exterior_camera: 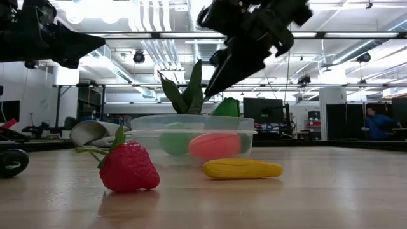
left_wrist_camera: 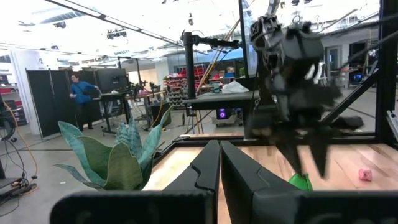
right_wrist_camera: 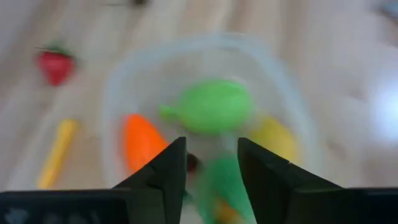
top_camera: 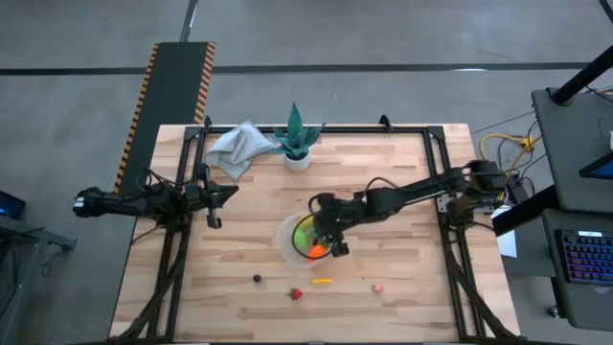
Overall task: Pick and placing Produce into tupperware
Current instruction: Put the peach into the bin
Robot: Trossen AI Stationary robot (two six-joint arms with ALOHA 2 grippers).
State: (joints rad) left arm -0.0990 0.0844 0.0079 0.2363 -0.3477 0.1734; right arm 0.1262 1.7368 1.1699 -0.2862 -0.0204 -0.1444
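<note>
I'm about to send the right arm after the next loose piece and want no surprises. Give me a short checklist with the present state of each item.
1. Right tool empty: ok, its fingers stand apart above the tupperware with nothing between them.
2. Last piece dropped in: ok, a green piece lies inside with the orange carrot.
3. Left tool out of the way: ok, shut, at the table's left side.
4. Loose pieces left: ok, strawberry and yellow, pink and dark pieces lie on the table before the tupperware.
5. Tupperware upright: ok.
6. Whether the strawberry's stem will hinder a grip: cannot tell.

Grey concrete floor [top_camera: 402, 38] (hazard-striped ramp [top_camera: 168, 96]), bright ceiling lights [exterior_camera: 159, 19].
</note>
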